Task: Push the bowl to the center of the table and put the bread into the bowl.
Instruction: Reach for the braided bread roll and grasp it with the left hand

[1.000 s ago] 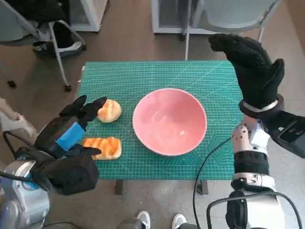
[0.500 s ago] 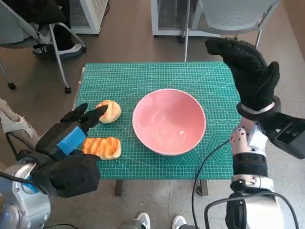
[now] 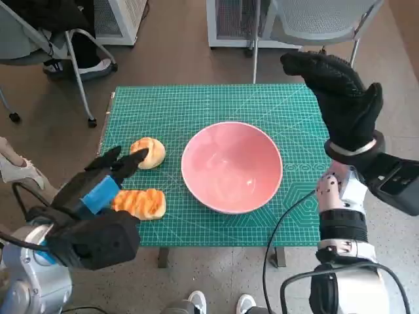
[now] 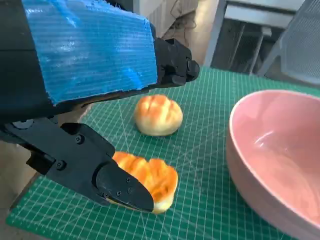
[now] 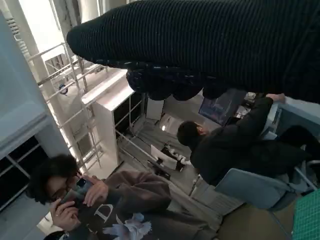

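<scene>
Bowl sits mid-table, so we judge the push done; both bread pieces lie beside it, our left hand spread above them, right hand raised, holding nothing

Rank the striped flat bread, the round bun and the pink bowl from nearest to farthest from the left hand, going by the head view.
1. Striped flat bread, right beside the left hand, at the mat's near left.
2. Round bun, just beyond the fingertips.
3. Pink bowl, mid-table, towards the right.
</scene>
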Motion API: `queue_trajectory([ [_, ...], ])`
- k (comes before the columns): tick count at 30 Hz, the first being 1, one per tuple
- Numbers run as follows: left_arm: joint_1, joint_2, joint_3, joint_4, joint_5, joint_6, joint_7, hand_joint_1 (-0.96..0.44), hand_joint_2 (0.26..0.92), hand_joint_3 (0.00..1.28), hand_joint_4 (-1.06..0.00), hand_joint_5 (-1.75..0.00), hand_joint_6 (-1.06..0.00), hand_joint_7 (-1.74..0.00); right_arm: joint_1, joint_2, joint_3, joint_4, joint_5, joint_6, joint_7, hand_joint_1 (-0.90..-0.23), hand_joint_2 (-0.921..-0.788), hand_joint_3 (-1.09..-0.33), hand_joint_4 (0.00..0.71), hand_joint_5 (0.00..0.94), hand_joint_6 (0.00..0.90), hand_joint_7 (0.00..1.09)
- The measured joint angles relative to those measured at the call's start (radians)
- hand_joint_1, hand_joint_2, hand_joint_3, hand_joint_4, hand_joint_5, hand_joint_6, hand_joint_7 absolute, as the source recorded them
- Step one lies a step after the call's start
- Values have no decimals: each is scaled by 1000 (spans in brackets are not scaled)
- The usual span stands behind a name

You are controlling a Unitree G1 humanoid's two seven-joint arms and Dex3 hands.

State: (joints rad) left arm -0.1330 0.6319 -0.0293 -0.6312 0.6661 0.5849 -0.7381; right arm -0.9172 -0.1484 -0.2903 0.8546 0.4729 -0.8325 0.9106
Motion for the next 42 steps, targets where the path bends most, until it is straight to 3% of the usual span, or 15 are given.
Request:
queue_trajectory([
  [10,-2,-2,-70,125,15,-1,40,-264,707,7,1,1,-214,-35,0,4,-1,0,7,20,10,-629,-921,-750,169,0,233,58],
  [31,-137,-17,-210,500,31,-18,74,-285,709,3,-15,-6,-215,-15,2,5,1,-17,17,41,20,-613,-921,-756,164,0,221,77],
  [42,-192,-32,-246,621,26,-28,97,-181,730,11,-88,-25,-276,-33,7,3,2,-27,16,43,20,-615,-921,-755,162,0,215,90],
])
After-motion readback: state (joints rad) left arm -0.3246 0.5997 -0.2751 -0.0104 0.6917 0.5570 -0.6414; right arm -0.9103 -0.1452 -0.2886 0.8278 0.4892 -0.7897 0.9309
